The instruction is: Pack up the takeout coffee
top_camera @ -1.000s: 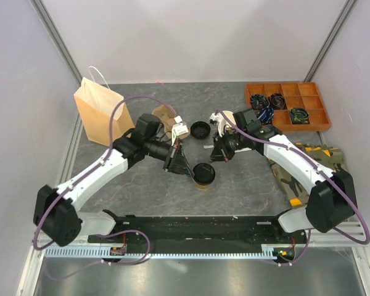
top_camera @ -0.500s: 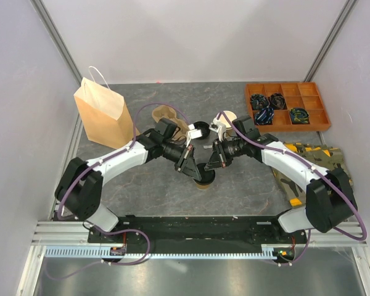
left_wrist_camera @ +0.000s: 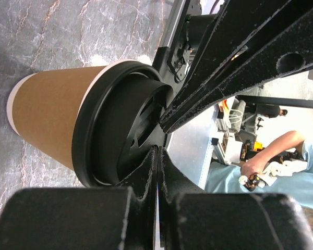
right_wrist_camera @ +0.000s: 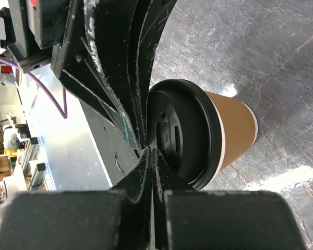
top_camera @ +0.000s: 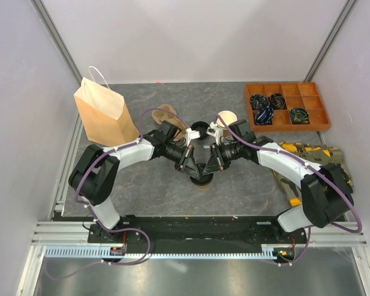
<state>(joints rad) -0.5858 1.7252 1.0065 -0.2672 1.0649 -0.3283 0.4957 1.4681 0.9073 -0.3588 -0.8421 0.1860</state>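
One takeout coffee cup [top_camera: 202, 180], tan with a black lid on it, stands in the middle of the table. Both grippers meet over it. My left gripper [top_camera: 193, 166] is shut, holding nothing, its tips [left_wrist_camera: 157, 151] against the lid [left_wrist_camera: 115, 135]. My right gripper [top_camera: 209, 164] is also shut with nothing in it, and its tips [right_wrist_camera: 150, 151] sit at the lid's top [right_wrist_camera: 188, 135]. A loose black lid [top_camera: 199, 129] and an open tan cup [top_camera: 227, 117] lie behind the arms.
A brown pulp cup carrier [top_camera: 166, 113] sits behind the left arm. The tall tan paper bag [top_camera: 102, 114] stands at the back left. An orange compartment tray [top_camera: 288, 106] is at the back right, and a camouflage cloth [top_camera: 308, 163] lies under the right arm.
Both arms have swung inward and down until their tips meet over the lidded cup. The left gripper has gone fully shut.
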